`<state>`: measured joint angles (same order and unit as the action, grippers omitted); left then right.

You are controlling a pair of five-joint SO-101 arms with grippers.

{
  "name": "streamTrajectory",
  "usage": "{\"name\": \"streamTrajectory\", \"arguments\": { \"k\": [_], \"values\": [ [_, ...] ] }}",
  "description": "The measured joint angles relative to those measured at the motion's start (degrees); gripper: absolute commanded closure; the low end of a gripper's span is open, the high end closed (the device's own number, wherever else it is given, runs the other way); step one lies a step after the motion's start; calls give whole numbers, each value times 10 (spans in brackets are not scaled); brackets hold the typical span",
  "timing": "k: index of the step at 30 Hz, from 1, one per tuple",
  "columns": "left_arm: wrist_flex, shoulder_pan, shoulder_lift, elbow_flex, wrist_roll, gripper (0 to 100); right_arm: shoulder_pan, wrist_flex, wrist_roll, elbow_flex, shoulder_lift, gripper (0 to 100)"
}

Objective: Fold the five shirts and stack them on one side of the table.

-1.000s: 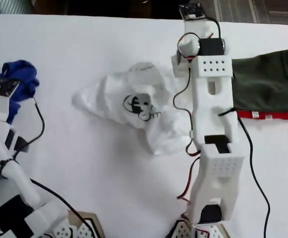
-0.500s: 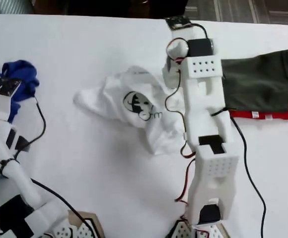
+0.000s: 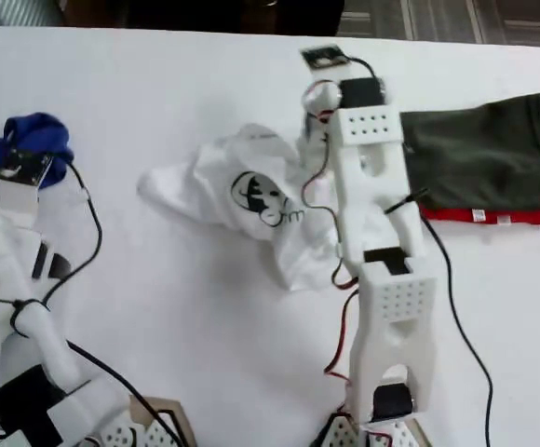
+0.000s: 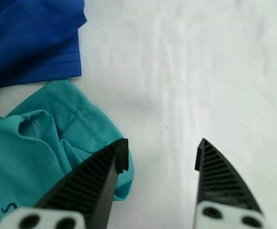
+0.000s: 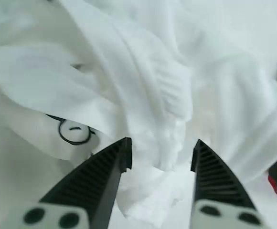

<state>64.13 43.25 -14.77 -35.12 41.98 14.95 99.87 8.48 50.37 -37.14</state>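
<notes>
A crumpled white shirt [image 3: 251, 197] with a black print lies mid-table. My right gripper [image 5: 161, 152] hangs open just above its bunched folds [image 5: 143, 90], on the side toward the stack; the right arm [image 3: 372, 186] runs along that edge of the shirt. A folded dark green shirt [image 3: 484, 154] rests on a folded red shirt [image 3: 507, 216] at the table's right. At the left, a blue shirt [image 3: 35, 138] lies heaped beside the left arm [image 3: 14, 233]. My left gripper [image 4: 160, 155] is open over bare table, one finger next to a teal shirt [image 4: 38, 152], with the blue shirt [image 4: 33, 38] beyond it.
Red and black cables [image 3: 344, 326] trail from the right arm down to its base [image 3: 391, 405]. A black cable [image 3: 93, 233] loops off the left arm. The table's far edge [image 3: 158, 28] runs along the back.
The right arm has swung left, bringing its gripper over the white shirt's edge and uncovering more of the green shirt. The left arm shifted slightly right.
</notes>
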Motion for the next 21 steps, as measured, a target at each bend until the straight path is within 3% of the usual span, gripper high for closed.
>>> {"name": "streamTrajectory", "arguments": {
  "k": [12, 19, 21],
  "values": [
    [18, 128, 0, -1, -30, 753, 219, -73, 0, 69, -86, 795],
    [57, 198, 0, 6, 8, 753, 220, -143, 0, 69, -206, 799],
    [75, 216, 0, 28, 11, 753, 207, -149, 0, 70, -224, 851]
  ]
}}
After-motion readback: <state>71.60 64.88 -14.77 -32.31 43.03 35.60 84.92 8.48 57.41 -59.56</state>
